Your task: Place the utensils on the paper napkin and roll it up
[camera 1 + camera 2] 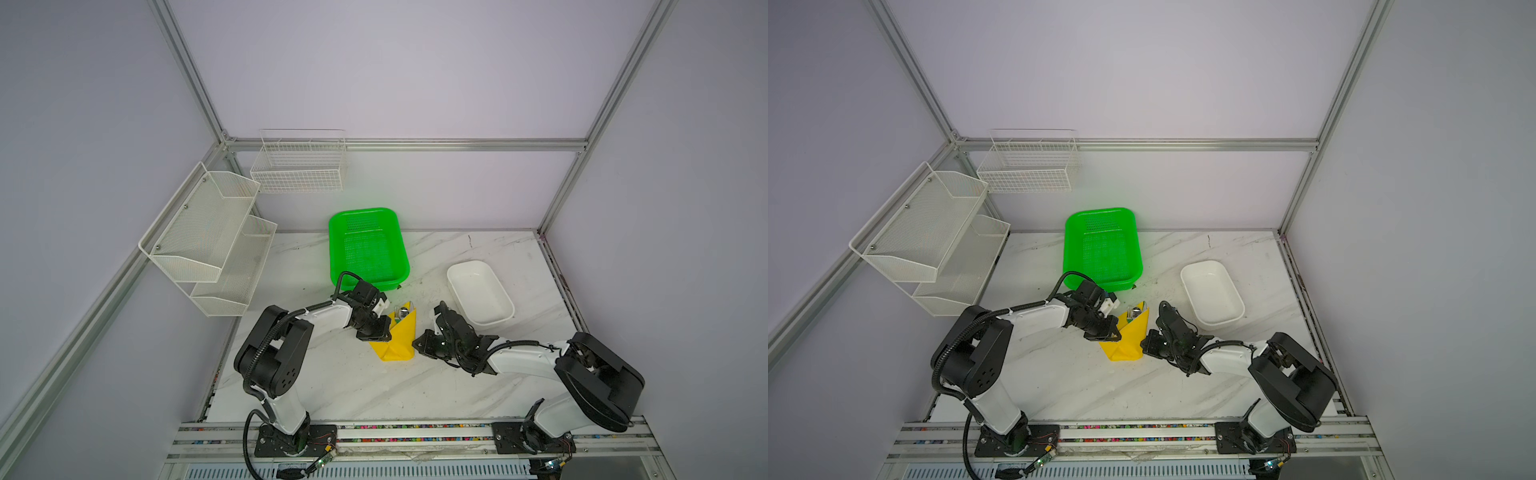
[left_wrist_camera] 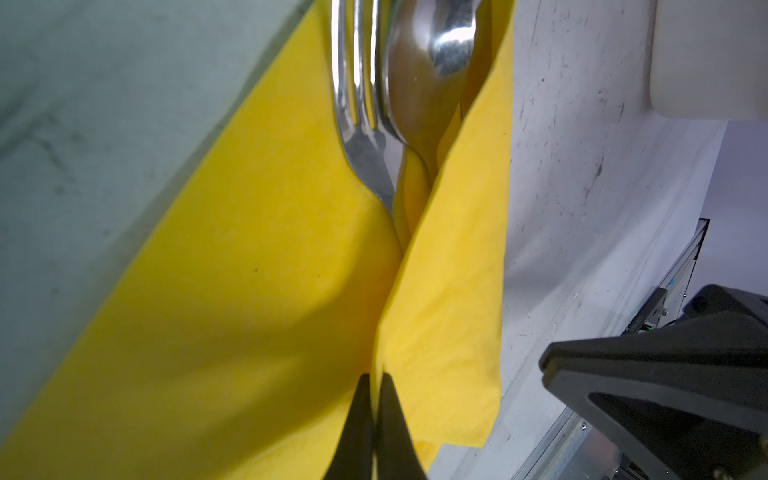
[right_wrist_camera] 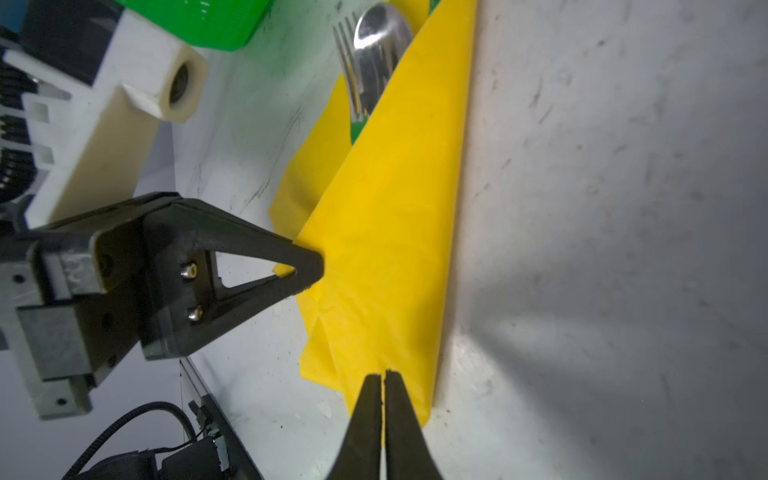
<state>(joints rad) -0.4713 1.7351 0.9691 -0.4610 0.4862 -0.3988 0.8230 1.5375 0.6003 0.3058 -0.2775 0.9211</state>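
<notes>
Both sets of jaws look closed to me. I see the left gripper (image 2: 376,388) clamped on a raised fold of the paper napkin (image 1: 397,343). The right gripper (image 3: 383,377) meets the napkin's edge with tips together, and I cannot tell whether it has caught any paper. The napkin lies folded on the bench (image 1: 353,386) near the green basket (image 1: 368,249), with the fork (image 2: 353,108) and spoon (image 2: 432,62) poking out. Both forearms angle inward, wrists tipped down.

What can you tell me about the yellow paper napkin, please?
The paper napkin is thin, bright yellow, faintly creased paper, folded into a long wrap on the marble table near the green basket. The heads of a fork and a spoon stick out of its far end. The left tool is shut on a fold at one side; the shut right tool sits at the opposite edge, contact unclear.
</notes>
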